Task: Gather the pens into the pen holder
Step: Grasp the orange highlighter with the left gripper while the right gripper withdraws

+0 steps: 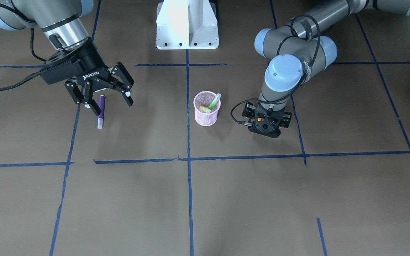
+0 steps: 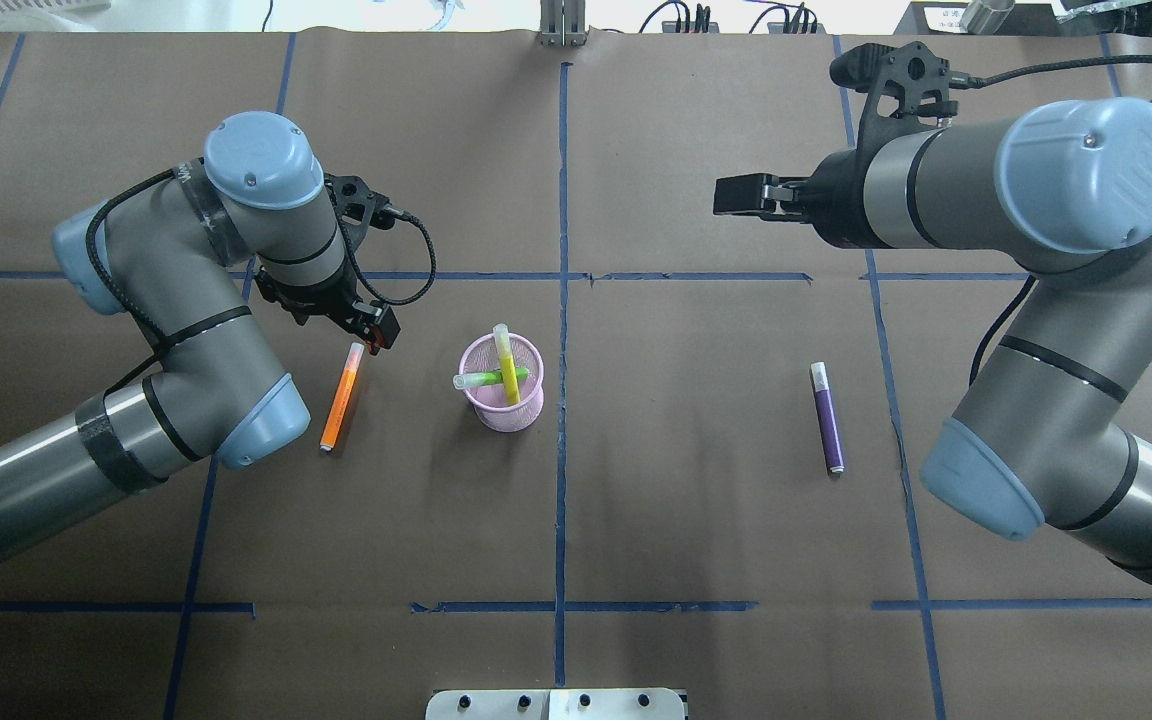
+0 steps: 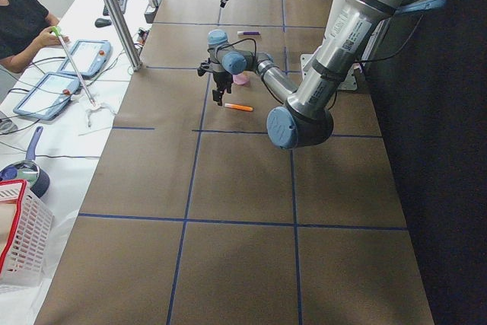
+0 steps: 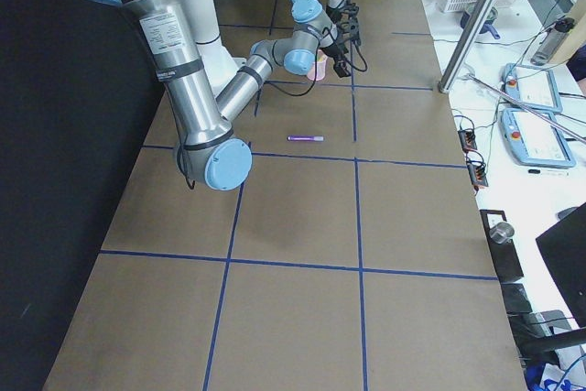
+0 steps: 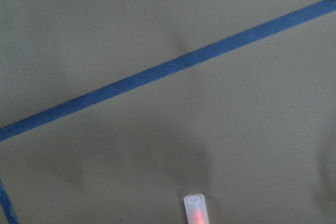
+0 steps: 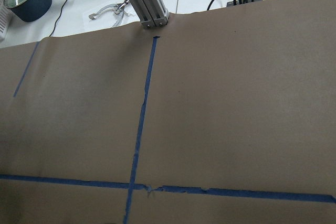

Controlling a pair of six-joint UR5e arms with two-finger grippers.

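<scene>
Black right gripper (image 1: 110,103) spread wide, empty, up over purple pen (image 1: 101,112); left gripper (image 2: 374,334) down at cap end of orange pen (image 2: 341,398), wide open.

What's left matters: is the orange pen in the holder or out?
Out: the orange pen lies flat beside the pink mesh pen holder, not touching it.
</scene>
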